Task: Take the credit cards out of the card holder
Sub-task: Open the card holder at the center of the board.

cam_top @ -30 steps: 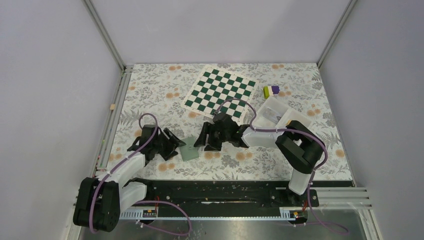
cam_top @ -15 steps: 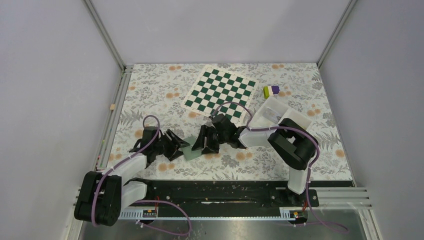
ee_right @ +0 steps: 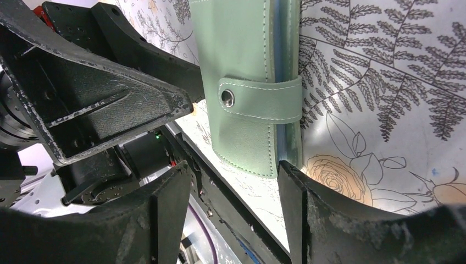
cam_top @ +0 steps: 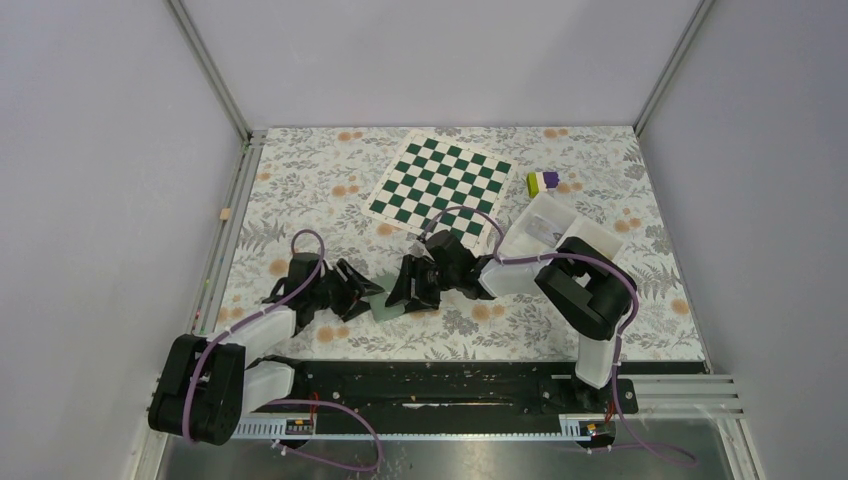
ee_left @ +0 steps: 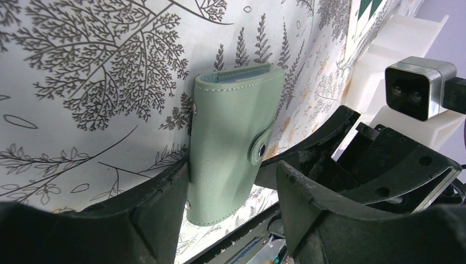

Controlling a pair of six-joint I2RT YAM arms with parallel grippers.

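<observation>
The card holder (cam_top: 383, 304) lies shut on the floral cloth, teal-green, its snap strap fastened. No credit cards show; only a light blue inner edge peeks out of the holder (ee_right: 242, 71). My left gripper (cam_top: 358, 291) comes at it from the left and stands open. In the left wrist view the holder (ee_left: 231, 137) sits between the fingers, its edge against the left finger (ee_left: 159, 209), with a gap to the other. My right gripper (cam_top: 403, 291) faces it from the right, open. Its right finger (ee_right: 308, 209) is at a corner of the holder's open edge.
A green-and-white chequered mat (cam_top: 440, 182) lies behind the grippers. A white tray (cam_top: 547, 232) sits at the right by the right arm, and a purple-and-yellow-green block (cam_top: 543, 181) beyond it. The black rail (cam_top: 450, 375) of the table's near edge runs just below the holder.
Both grippers have closed in on the card holder, the left moving right and the right moving toward the near edge. Their jaws have narrowed slightly. The holder has shifted slightly to the right.
</observation>
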